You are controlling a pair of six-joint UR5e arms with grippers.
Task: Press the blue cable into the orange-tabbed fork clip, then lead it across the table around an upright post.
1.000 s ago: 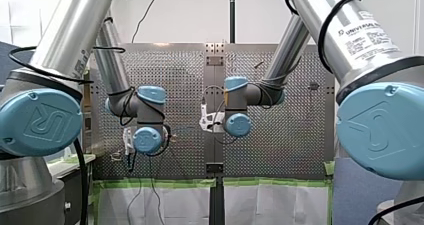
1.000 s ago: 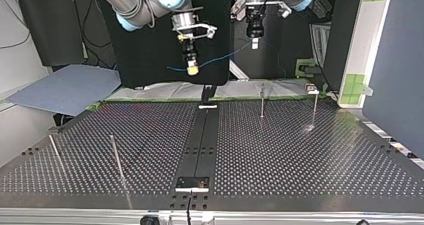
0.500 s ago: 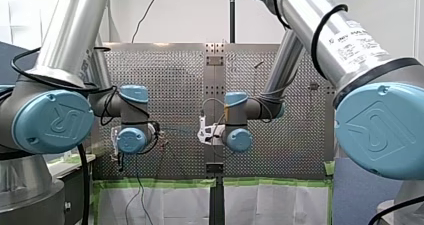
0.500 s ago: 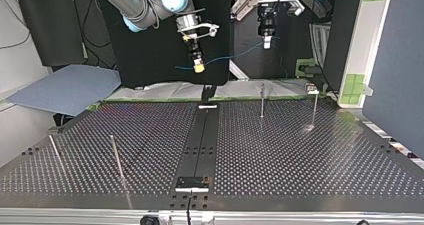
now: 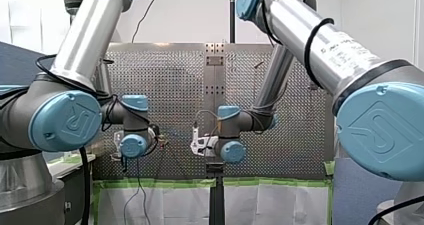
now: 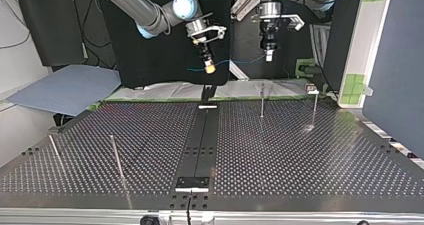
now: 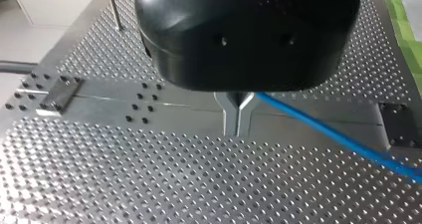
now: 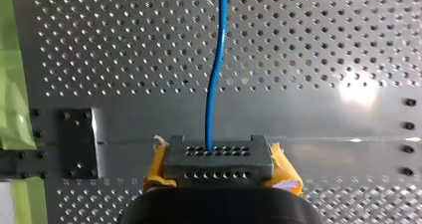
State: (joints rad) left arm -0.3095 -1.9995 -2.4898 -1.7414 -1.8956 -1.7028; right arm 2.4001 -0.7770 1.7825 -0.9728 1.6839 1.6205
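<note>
Two holds on the blue cable (image 6: 240, 61), which hangs in the air over the far edge of the perforated table (image 6: 300, 155). My left gripper (image 7: 239, 129): metal fingers together, pinching the cable. My right gripper (image 8: 219, 159): yellow pads (image 8: 286, 171) clamped on it. An upright post (image 6: 262, 101) stands below, apart from the cable.

A black flat strip (image 6: 202, 140) is shown down the top view's middle, ended by a small black bolted plate (image 6: 192, 183). A blue-grey flat sheet (image 6: 65, 87) is laid at left; a white upright panel (image 6: 369, 37) marked with green tape squares (image 6: 355, 85) is set at right.
</note>
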